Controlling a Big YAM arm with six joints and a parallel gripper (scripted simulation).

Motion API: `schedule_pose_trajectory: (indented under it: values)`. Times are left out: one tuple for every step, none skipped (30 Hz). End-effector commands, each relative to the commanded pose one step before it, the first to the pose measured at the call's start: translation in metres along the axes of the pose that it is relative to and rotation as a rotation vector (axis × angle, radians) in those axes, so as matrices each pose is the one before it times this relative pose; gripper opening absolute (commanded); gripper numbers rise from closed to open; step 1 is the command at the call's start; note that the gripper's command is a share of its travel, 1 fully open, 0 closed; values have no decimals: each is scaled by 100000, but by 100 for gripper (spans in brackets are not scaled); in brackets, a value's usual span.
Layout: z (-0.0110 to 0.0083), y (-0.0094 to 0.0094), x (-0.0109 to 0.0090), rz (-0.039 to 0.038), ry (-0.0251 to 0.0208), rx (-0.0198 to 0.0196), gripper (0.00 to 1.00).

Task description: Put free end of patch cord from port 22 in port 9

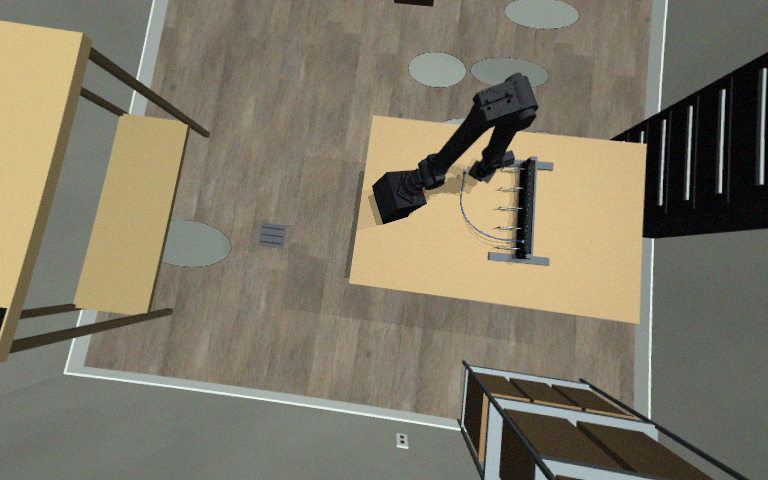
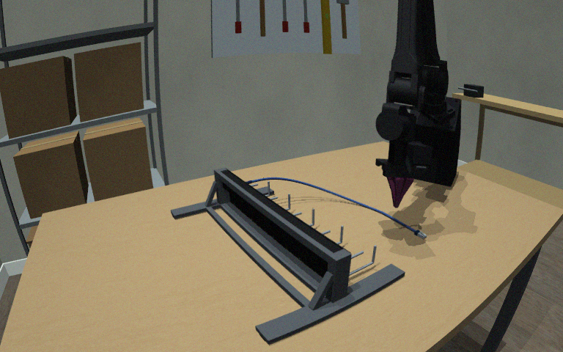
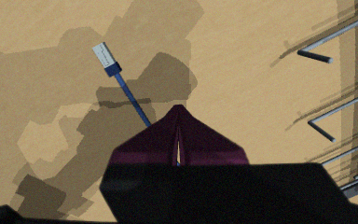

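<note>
Exterior view: I see the purple-fingered hand (image 2: 397, 202) pressed together on nothing, hanging over the pale wooden bench (image 2: 124, 265). The thin blue patch cord (image 2: 332, 193) arcs from the dark grey rack (image 2: 290, 226); its clear plug (image 3: 104, 54) lies on the bench. Behind stand a grey wall, a metal shelf unit (image 2: 155, 74) holding brown cardboard boxes (image 2: 110, 74).

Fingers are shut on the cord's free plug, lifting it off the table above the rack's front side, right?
Not quite. The fingers are shut, but on nothing. The wrist view shows the free plug lying on the table ahead of the gripper, untouched. The exterior view agrees: the plug rests beside the rack.
</note>
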State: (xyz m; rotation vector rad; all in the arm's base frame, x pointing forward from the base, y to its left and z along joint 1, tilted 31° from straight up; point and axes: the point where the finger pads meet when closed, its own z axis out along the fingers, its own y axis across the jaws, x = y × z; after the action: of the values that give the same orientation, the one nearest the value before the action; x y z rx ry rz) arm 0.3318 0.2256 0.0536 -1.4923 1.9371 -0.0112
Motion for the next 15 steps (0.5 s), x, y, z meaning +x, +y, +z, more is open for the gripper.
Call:
schedule_pose_trajectory:
  values:
    - [-1160, 739, -2561, -16672, -482, -1443, 0]
    - [-123, 632, -339, -3822, 1179, -1220, 0]
    - [0, 0, 0, 0, 0, 0, 0]
    - [0, 0, 0, 0, 0, 0, 0]
    - [-190, 829, -459, -5197, 1551, -1607, 0]
    - [-183, 683, -405, -4496, 1290, -1339, 0]
    - [-166, 547, -344, -3759, 1044, -1083, 0]
    - [-141, 422, -280, -3013, 815, -844, 0]
    - [-112, 310, -216, -2287, 604, -625, 0]
    - [-81, 212, -155, -1612, 417, -432, 0]
    - [-53, 130, -100, -1018, 257, -268, 0]
    - [-29, 66, -56, -537, 130, -138, 0]
    - [-5, -27, 52, -8, 157, 10, 0]
    - [5, -65, 95, 230, 152, 72, 0]
    - [6, -58, 81, 219, 113, 60, 0]
